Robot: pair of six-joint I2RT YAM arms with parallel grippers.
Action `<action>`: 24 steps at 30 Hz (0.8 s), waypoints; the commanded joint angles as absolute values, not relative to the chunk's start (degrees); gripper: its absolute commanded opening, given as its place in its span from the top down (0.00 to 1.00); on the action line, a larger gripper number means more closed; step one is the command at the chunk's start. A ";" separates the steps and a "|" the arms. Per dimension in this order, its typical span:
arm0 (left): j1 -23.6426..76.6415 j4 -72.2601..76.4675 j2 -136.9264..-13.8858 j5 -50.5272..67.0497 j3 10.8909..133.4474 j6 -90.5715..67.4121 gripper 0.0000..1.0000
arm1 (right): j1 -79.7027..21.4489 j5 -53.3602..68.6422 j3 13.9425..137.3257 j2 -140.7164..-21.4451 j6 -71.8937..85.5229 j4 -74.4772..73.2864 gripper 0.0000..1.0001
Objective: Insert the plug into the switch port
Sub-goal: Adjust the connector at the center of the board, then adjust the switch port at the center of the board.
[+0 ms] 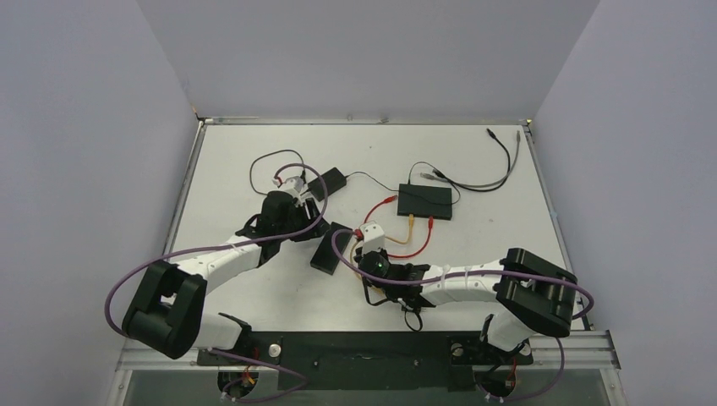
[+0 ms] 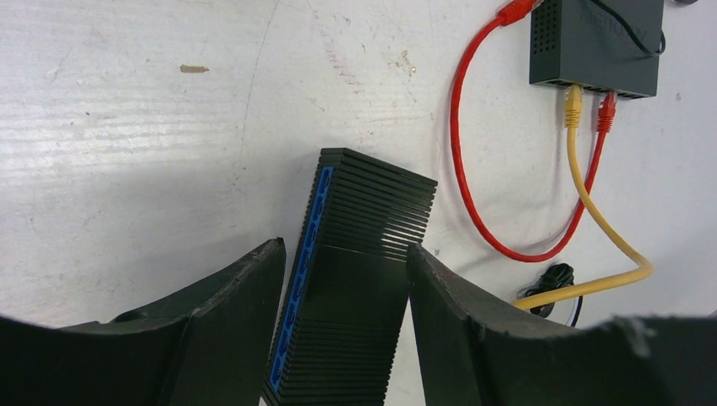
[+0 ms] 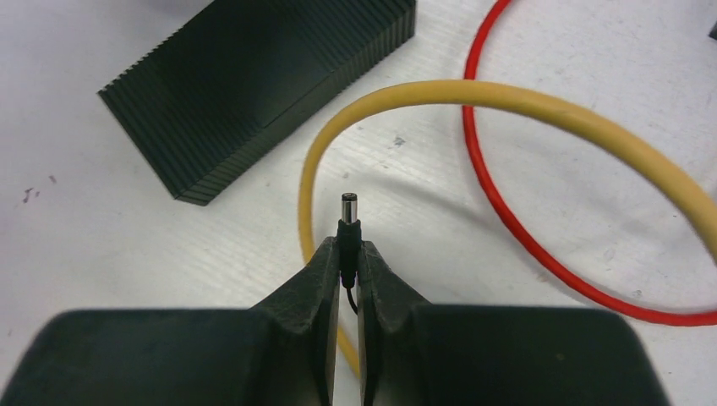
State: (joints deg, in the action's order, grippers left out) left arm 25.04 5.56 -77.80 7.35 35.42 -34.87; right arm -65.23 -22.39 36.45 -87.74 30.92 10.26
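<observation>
Pinching the plug [image 3: 348, 211], my right hand [image 3: 349, 249] is closed tight on its black collar. The metal tip stands clear ahead of the fingertips, touching nothing, and a thin black wire drops back between them. Just ahead of the tip a yellow cable [image 3: 507, 97] arcs across, and a red cable [image 3: 499, 203] loops off to the hand's right. The switch [image 3: 262, 76], black and ribbed, lies further ahead and to the left, well apart from the plug.

My left hand [image 2: 347, 249] straddles that switch, one finger pressed against each long side, gripping it. A row of blue ports [image 2: 306, 245] runs along the edge by its left finger. Ahead and to the right of this hand sits a black box [image 2: 592, 42] with the yellow and red cables plugged in.

Beyond both hands the surface [image 1: 490, 220] is white, scuffed and streaked. Pale grey walls [image 1: 84, 127] close it in on three sides.

I count two arms, two hands, one plug, one switch, one black box, one yellow cable, one red cable, one adapter brick [image 1: 326, 179] and a pair of dark leads [image 1: 507, 156] trailing toward the far right corner.

The near end of the switch is cut off by the bottom of the left wrist view. From overhead the right hand's fingers are hidden under its wrist. I cannot make out which socket on the switch suits the plug.
</observation>
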 commanded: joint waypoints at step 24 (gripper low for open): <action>24.71 9.58 -75.04 12.80 26.99 -34.43 0.48 | -70.03 -23.04 46.85 -95.50 29.72 13.78 1.00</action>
